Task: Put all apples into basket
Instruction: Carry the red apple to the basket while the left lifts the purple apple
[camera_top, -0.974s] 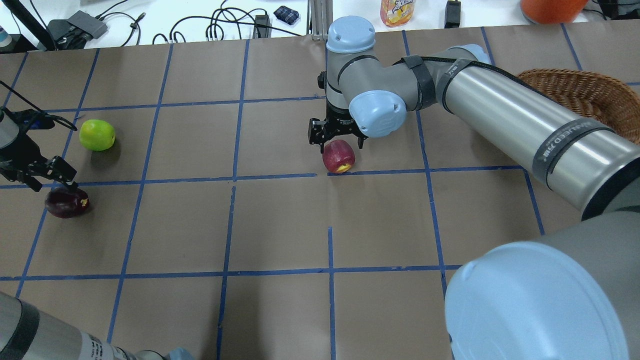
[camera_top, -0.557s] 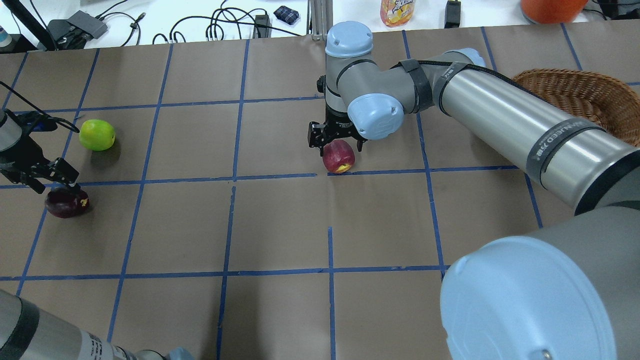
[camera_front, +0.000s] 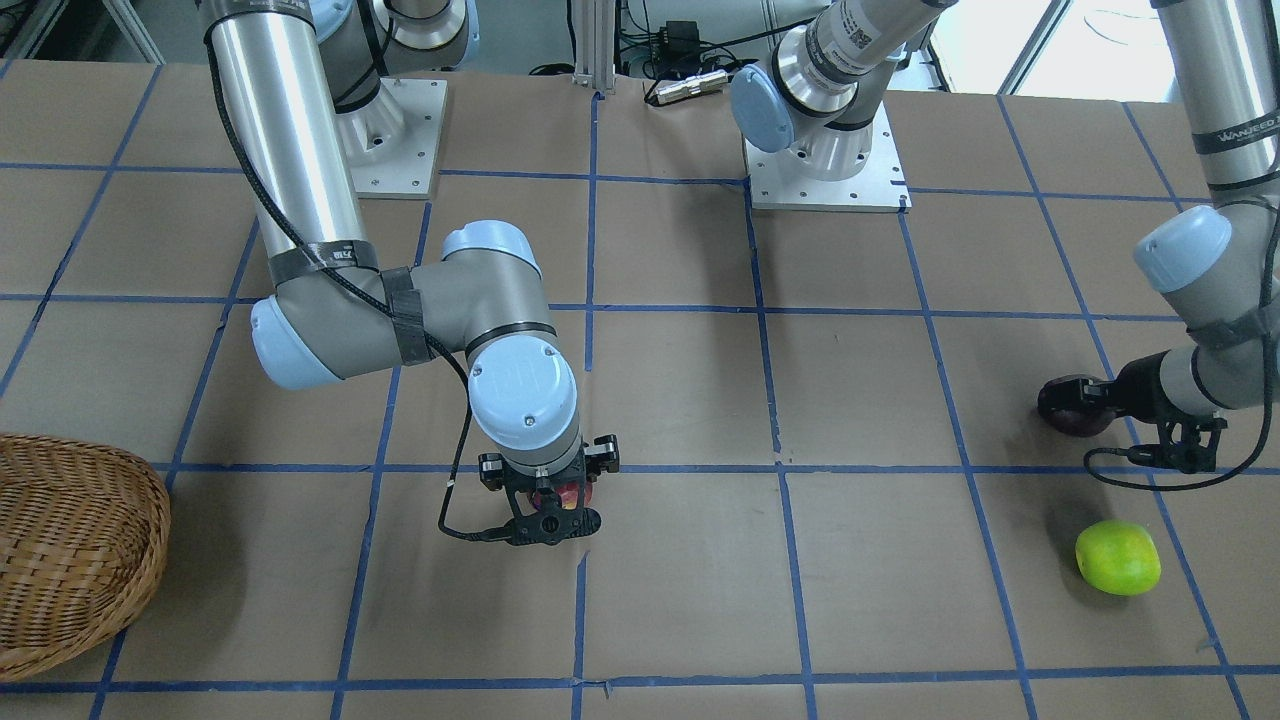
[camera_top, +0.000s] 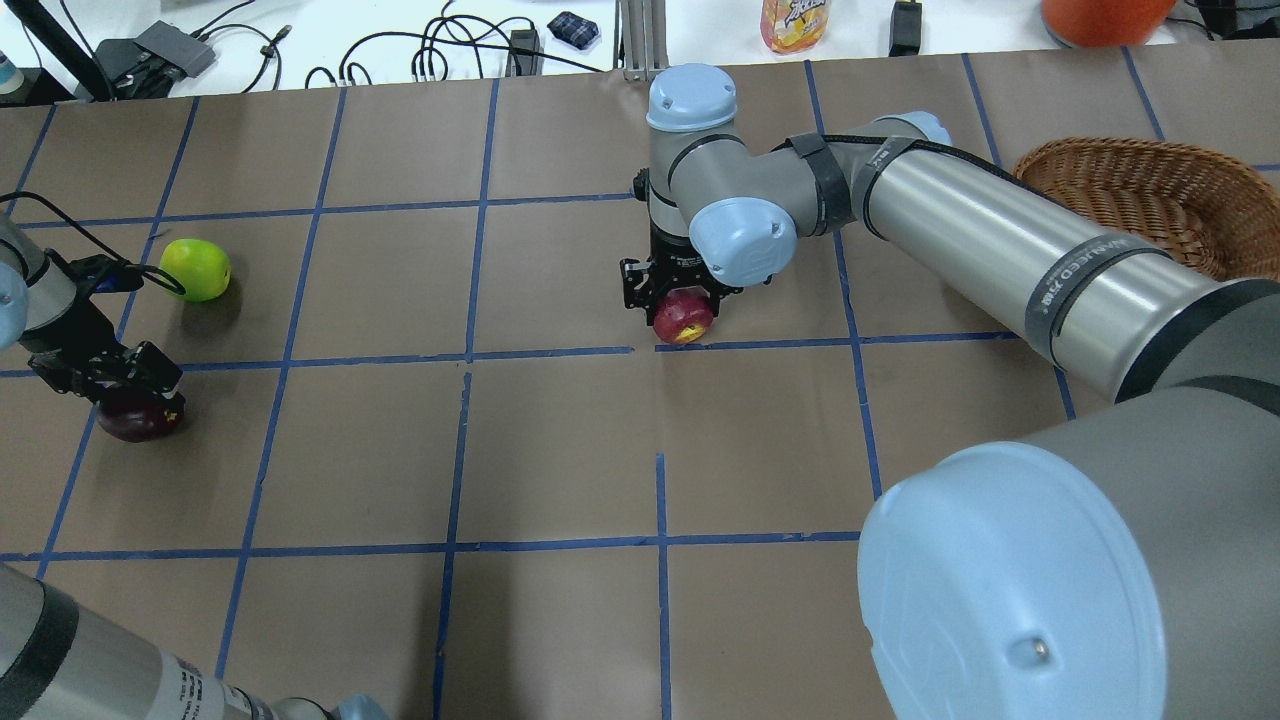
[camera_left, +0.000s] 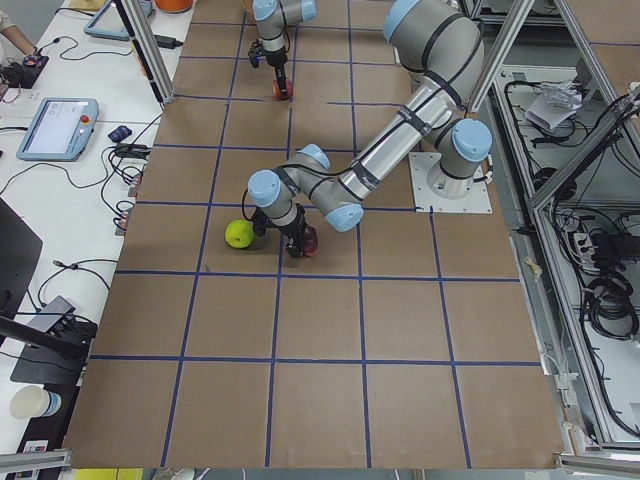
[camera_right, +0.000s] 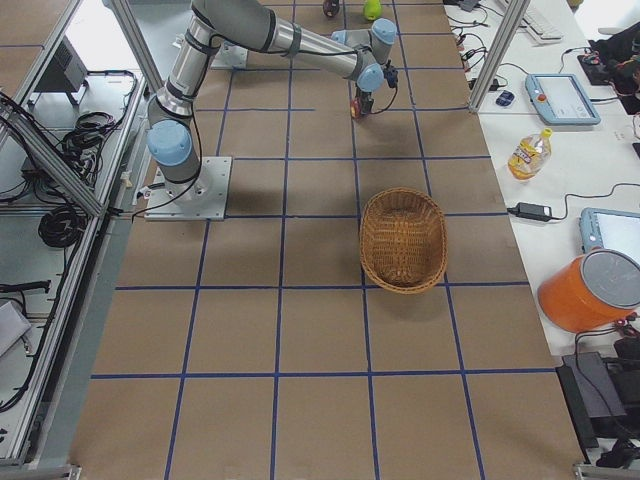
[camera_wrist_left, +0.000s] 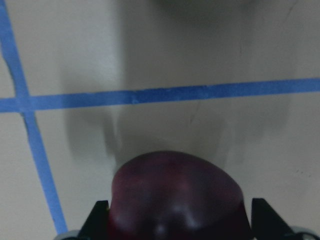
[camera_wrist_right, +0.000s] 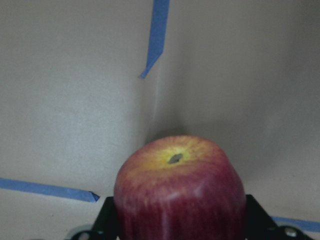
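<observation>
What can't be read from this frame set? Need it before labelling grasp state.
Right claw on the red apple: contact unclear. The wrist view's bottom edge cuts off the fingertips, and the wrist joint covers them in the overhead view.
Left claw on the dark apple: same. The wrist view is blurred and cropped at the bottom.
Side views: both claws too small.
Green apple: clipped by the right side view's top edge.
</observation>
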